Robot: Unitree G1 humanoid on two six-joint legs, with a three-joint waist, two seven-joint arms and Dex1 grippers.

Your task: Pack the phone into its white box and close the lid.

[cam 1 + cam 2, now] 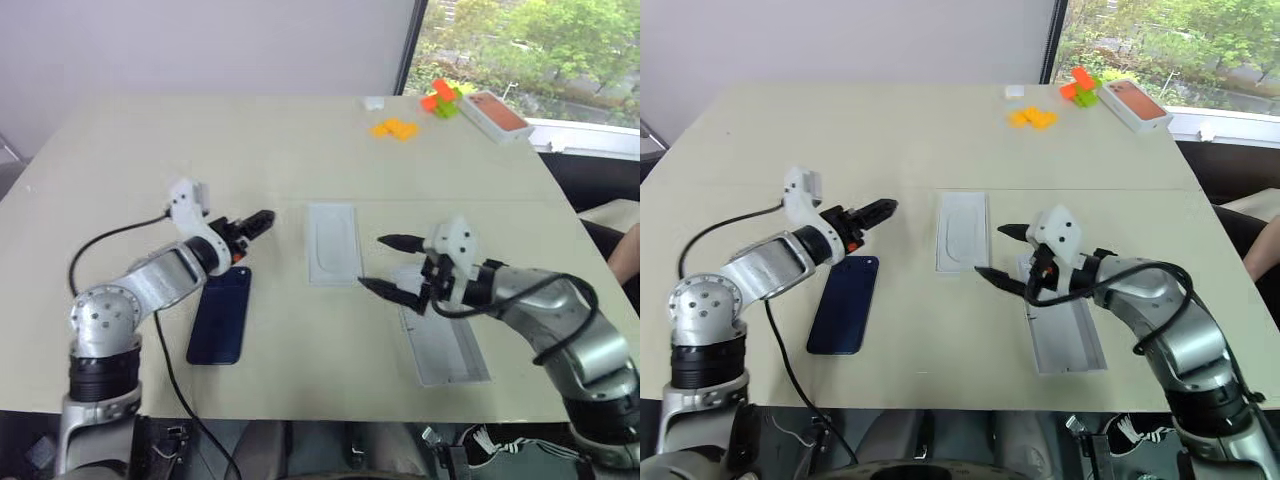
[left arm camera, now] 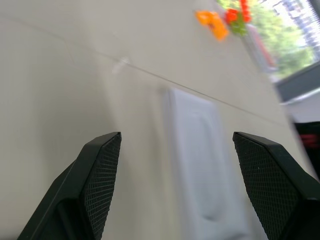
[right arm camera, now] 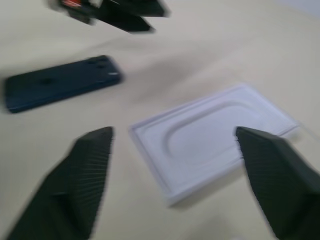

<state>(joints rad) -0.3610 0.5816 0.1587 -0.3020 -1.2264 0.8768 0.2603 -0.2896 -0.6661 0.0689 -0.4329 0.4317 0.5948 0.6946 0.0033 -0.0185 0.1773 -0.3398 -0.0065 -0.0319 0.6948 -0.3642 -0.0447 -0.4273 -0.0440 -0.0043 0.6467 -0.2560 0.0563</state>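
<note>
Navy-blue and glossy, the phone (image 1: 221,315) lay flat on the beige table (image 1: 300,150), at about eight o'clock from the table's middle, with nothing holding it. Above its far end hovered the left gripper (image 1: 262,220), pointing toward three o'clock with its two black fingers (image 2: 97,185) spread apart and nothing between them. Near the centre lay a shallow white box tray with a rounded recess. Just beside it, toward four o'clock, lay a shallow white cardboard piece (image 1: 442,342), open face up and partly hidden under the right arm; I could not tell for certain whether it was the white box or the lid. The right gripper (image 1: 390,265) hung between tray and cardboard, pointing toward nine o'clock, its jaws wide and empty.

Off at one o'clock, by the window, sat another white box with a salmon-orange phone picture (image 1: 494,116) and some orange and green blocks (image 1: 440,98).

From there the risks looked plain enough. That slick phone lay flat, so a pinch at its thin edges could slip and merely push it along the table. The tray lay right in the right gripper's reach. Both arms converging on the middle might also knock each other.
</note>
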